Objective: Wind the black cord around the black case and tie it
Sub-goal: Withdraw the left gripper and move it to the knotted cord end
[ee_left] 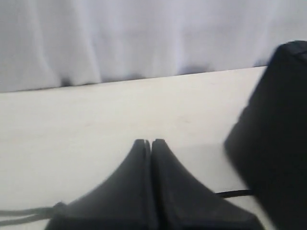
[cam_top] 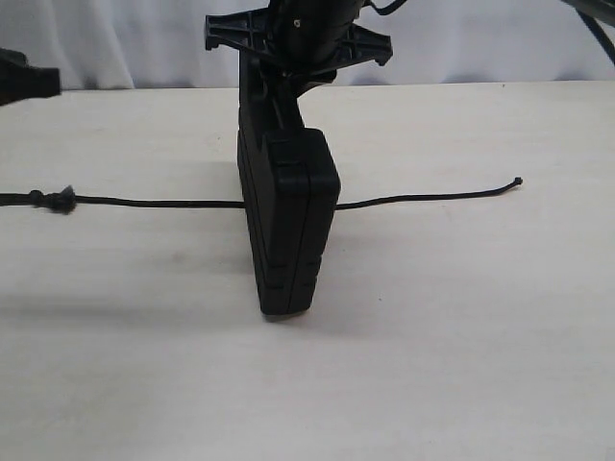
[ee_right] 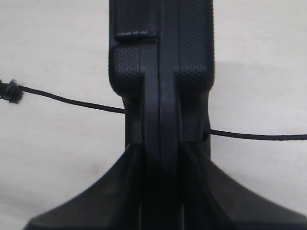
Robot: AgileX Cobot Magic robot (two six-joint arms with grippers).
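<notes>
The black case (cam_top: 288,226) stands on end in the middle of the table, and my right gripper (cam_top: 288,91) is shut on its upper part from above. In the right wrist view the fingers (ee_right: 132,158) are close together at the middle of the case (ee_right: 160,57). The black cord (cam_top: 154,202) lies straight across the table and passes behind the case. Its knot (cam_top: 58,199) is at the left and its thin tip (cam_top: 517,181) at the right. My left gripper (cam_top: 43,82) shows at the left edge, shut (ee_left: 149,142), with the cord (ee_left: 235,193) running beneath it.
A pale tabletop (cam_top: 461,365) stretches in front of and to both sides of the case. White curtain (cam_top: 115,38) hangs behind the table's far edge. A dark cable (cam_top: 598,29) hangs at the top right corner.
</notes>
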